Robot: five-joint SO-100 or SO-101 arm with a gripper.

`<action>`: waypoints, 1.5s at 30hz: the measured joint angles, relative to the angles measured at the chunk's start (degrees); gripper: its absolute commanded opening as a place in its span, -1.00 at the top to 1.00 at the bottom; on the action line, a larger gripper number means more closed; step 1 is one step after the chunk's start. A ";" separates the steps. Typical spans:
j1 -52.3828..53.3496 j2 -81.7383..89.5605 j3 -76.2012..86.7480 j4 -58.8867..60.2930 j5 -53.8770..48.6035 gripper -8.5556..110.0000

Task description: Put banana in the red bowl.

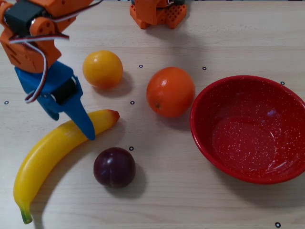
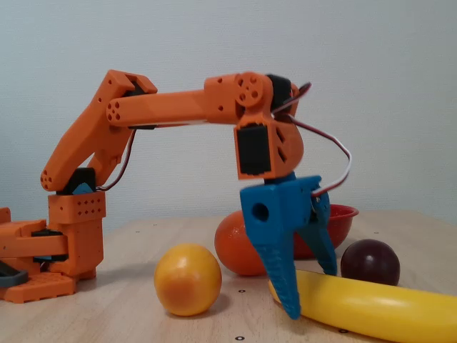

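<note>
The banana [image 1: 47,155] lies flat on the wooden table at the left of the overhead view, with its reddish tip toward the middle and its green stem at the bottom left. It also shows low at the right of the fixed view [image 2: 371,304]. My blue gripper [image 1: 71,125] is open and straddles the banana near its tip end, one finger [image 2: 289,300] in front and one behind, tips down near the table [image 2: 312,293]. The red bowl [image 1: 248,81] stands empty at the right, and its rim shows behind the gripper in the fixed view [image 2: 343,214].
A round yellow-orange fruit [image 1: 102,69] sits just above the banana's tip in the overhead view. An orange [image 1: 170,91] lies between it and the bowl. A dark plum [image 1: 114,167] sits below the banana's tip. The arm's orange base [image 1: 157,14] is at the top.
</note>
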 measured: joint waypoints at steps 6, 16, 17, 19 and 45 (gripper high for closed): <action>0.00 -1.05 0.00 -4.57 -0.35 0.19; 0.00 -1.85 0.00 -6.68 -0.35 0.21; 0.00 -2.37 0.00 -6.94 -0.88 0.21; 0.00 -2.99 0.09 -7.38 -1.49 0.22; 0.00 -4.57 0.09 -13.45 -1.85 0.34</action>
